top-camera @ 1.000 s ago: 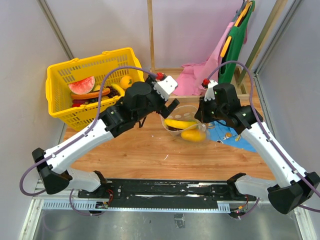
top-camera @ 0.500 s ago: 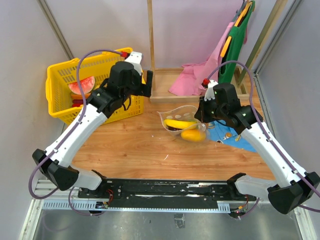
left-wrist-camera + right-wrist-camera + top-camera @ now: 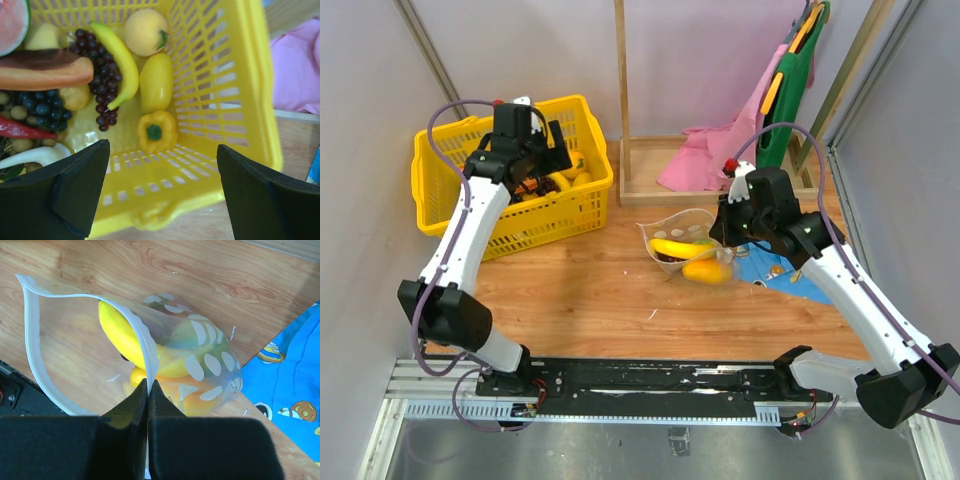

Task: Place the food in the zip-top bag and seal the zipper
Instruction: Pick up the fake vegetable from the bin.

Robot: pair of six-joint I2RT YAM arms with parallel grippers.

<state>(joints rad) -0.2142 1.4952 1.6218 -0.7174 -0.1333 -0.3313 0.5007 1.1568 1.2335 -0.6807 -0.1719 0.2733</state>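
The clear dotted zip-top bag (image 3: pixel 685 248) lies on the wood with its mouth standing open. It holds a banana (image 3: pixel 120 337) and an orange-yellow piece (image 3: pixel 172 385). My right gripper (image 3: pixel 148 385) is shut on the bag's mouth edge, pinching the white zipper (image 3: pixel 30 330) strip. My left gripper (image 3: pixel 162 185) hangs open and empty over the yellow basket (image 3: pixel 570 205). Below it lie more food: a yellow pepper (image 3: pixel 156 131), a banana (image 3: pixel 120 60), dark grapes (image 3: pixel 102 80) and a round orange fruit (image 3: pixel 145 31).
A blue patterned cloth (image 3: pixel 782 272) lies under the right arm beside the bag. A pink cloth (image 3: pixel 705 160) and a wooden frame (image 3: pixel 620 110) stand at the back. Green and orange items (image 3: pixel 798 70) hang at the back right. Grey walls close both sides.
My left arm has swung away from the bag, leftward and back, to hover over the basket, its jaws staying open. The right arm and the bag have not moved.
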